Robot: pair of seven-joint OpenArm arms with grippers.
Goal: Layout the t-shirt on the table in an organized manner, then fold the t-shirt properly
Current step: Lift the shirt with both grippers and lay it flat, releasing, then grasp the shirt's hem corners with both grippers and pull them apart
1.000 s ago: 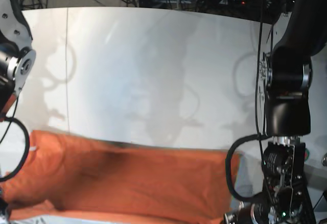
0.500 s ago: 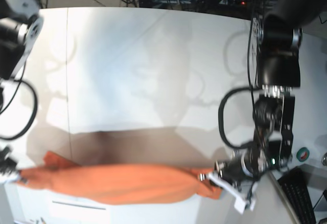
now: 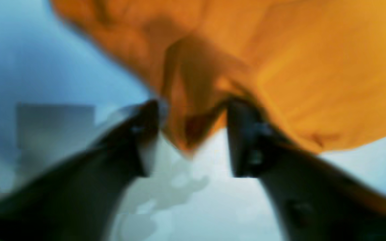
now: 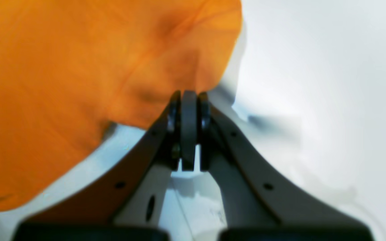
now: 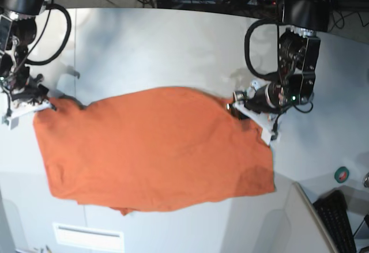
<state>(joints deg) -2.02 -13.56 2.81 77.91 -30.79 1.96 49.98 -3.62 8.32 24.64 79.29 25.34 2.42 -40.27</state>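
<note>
**Orange cloth spread between two sets of fingers**

Orange short-sleeved cloth t-shirt (image 5: 153, 149) lies broad across the off-white smooth tabletop (image 5: 155, 45), its far edge held at one corner and its near edge lying short of the tabletop's front rim. In the base view the left gripper (image 5: 237, 106) sits at the shirt's far corner on that view's right, and the right gripper (image 5: 45, 102) sits at the far corner on that view's left.

The left wrist view is blurred, yet it shows a bunched fold of the shirt (image 3: 193, 110) between the two dark fingers (image 3: 243, 140), which stand apart and are opening: they let go of the fabric. In the right wrist view the fingers (image 4: 174, 113) are pressed together, with the orange cloth (image 4: 79, 77) running up to their tips; the base view has this corner drawn out to them, so they pinch its edge.

The cloth shows shallow wrinkles and a small fold at the near hem.
</note>
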